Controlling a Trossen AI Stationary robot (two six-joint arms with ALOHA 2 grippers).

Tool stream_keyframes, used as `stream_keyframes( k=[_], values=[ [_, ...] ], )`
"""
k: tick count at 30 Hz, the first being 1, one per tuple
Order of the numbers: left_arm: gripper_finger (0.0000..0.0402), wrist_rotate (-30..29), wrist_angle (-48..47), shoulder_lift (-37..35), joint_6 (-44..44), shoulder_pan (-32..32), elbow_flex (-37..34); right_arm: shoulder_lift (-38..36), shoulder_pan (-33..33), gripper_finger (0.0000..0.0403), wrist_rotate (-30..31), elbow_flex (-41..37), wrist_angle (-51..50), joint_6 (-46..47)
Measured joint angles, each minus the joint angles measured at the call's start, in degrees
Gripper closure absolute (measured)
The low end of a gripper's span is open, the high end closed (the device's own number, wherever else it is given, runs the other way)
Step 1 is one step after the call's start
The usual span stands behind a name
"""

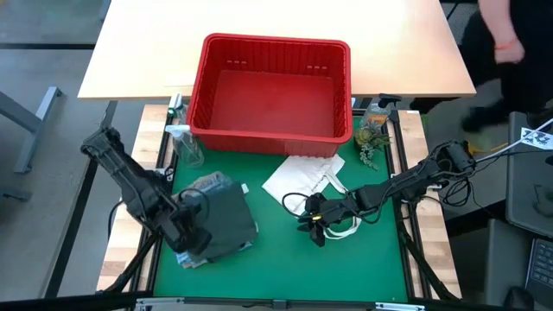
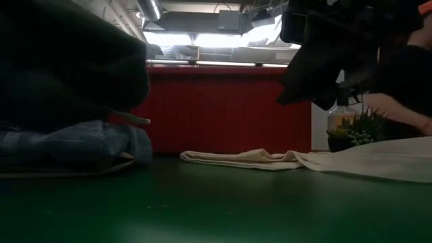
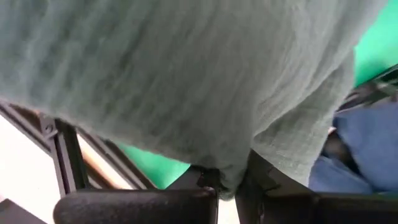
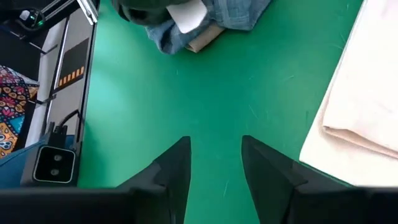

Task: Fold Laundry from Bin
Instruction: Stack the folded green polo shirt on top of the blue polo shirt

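The red bin stands at the table's far side, and I see no laundry in it. At the near left lies a stack of laundry with blue cloth low in it. A dark green garment is draped over the stack, and my left gripper is shut on it at its near-left side. My right gripper is open over the bare green mat, just beside a flat white tote bag. Nothing is between its fingers. My left gripper pinches a bunched bit of the dark green garment's edge between its two fingers, coming steeply from above. The cloth spreads out wide from the fingers and lies over the stack; one layer or several, I cannot tell.
A spray bottle stands left of the bin and a small plant right of it. The tote's loop handles lie by my right gripper. A person stands beyond the table's far right corner.
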Motion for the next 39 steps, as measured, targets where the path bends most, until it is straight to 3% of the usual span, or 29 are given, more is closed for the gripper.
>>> stream_keyframes(
  k=[12,22,29,33,39],
  values=[
    [0.0373,0.33,-2.23,9.11,-2.09,-5.35,-0.04,0.00,0.00,0.0260,0.00,0.00,2.45,-0.09],
    [0.0288,4.68,-5.68,12.43,-1.66,-5.45,-0.07,0.00,0.00,0.0260,0.00,0.00,2.79,-0.09],
    [0.0227,13.47,-7.66,12.43,-1.26,-4.93,-0.07,0.00,0.00,0.0260,0.00,0.00,2.78,-0.09],
    [0.0219,19.58,-7.82,11.73,-0.17,-5.24,-0.07,0.00,0.00,0.0260,-0.01,0.00,2.78,-1.74],
    [0.0219,20.54,-6.97,8.14,-0.41,-5.98,-0.07,-0.20,-0.07,0.0260,-0.44,2.43,3.21,-3.59]
  ],
)
